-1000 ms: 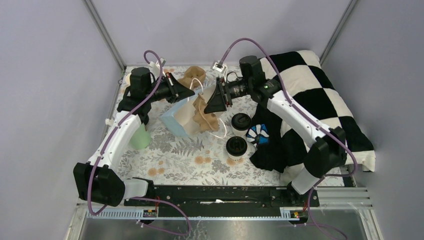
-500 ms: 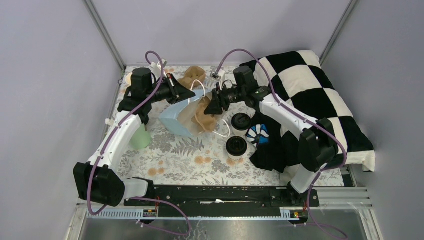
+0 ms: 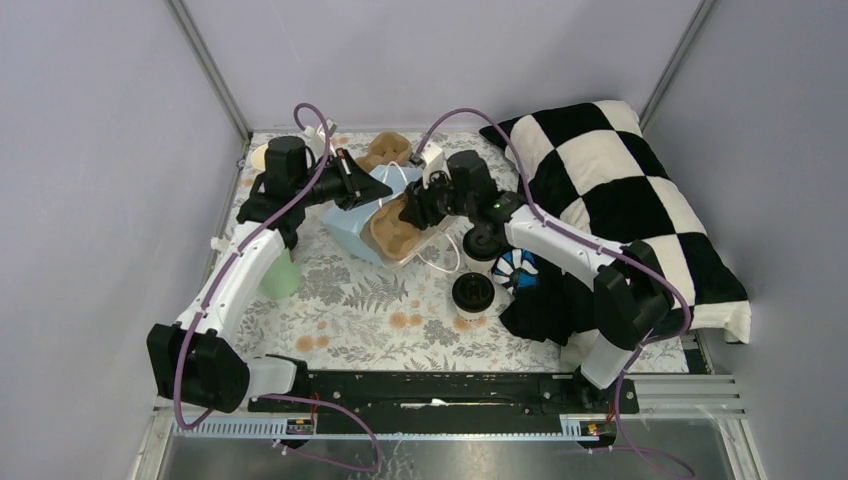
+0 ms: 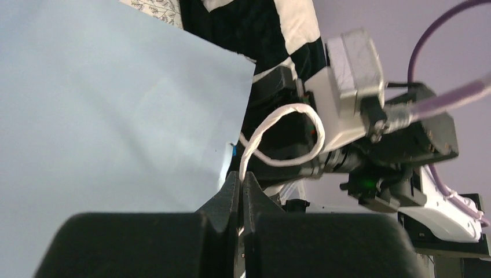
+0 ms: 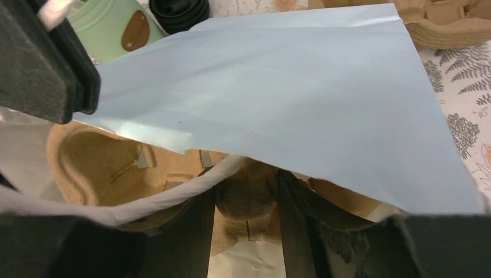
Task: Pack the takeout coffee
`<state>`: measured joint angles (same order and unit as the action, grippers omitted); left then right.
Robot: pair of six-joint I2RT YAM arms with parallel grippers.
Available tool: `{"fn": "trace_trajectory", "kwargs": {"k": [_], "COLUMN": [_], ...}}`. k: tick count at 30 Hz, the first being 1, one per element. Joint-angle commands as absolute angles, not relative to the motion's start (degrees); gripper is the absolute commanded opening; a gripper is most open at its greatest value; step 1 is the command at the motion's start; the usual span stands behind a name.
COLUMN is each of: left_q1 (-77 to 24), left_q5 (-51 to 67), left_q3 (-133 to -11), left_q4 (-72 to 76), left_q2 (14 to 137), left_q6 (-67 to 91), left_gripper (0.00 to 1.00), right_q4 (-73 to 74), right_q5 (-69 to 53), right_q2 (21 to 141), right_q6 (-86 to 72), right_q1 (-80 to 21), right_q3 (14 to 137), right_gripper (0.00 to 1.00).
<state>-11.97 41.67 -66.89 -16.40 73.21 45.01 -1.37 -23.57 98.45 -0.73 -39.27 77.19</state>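
Cups (image 3: 472, 293) of crushable white paper, black-lidded, are best taken mid-wall; left gripper (image 4: 242, 179) is clamped on white cord (image 4: 249, 149) of blue paper bag (image 4: 116, 104), right gripper (image 5: 248, 191) on brown pulp tray (image 5: 98, 156).

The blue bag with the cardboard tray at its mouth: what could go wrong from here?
1. The left gripper pinches only the thin white handle; it might slip and the blue bag sag shut.
2. The cardboard carrier in the right gripper could catch on the bag's edge.
3. The right arm passes close by a lidded cup and may tip it.
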Motion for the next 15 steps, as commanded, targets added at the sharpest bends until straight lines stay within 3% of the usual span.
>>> {"fn": "trace_trajectory", "kwargs": {"k": [1, 15], "left_q1": [-12.54, -13.62], "left_q5": [40.01, 36.98], "left_q3": [-70.33, -72.72], "left_q4": [-15.69, -18.02], "left_q2": [73.68, 76.48], "left_q6": [45.33, 56.83], "left_gripper": [0.00, 0.00], "right_q4": [-8.52, -16.54], "right_q5": [-8.90, 7.18], "right_q2": [94.83, 94.74], "right_q6": [-0.64, 4.74], "right_q1": [-43.02, -50.06], "right_q3": [74.48, 70.10], "right_gripper": [0.44, 0.47]}}
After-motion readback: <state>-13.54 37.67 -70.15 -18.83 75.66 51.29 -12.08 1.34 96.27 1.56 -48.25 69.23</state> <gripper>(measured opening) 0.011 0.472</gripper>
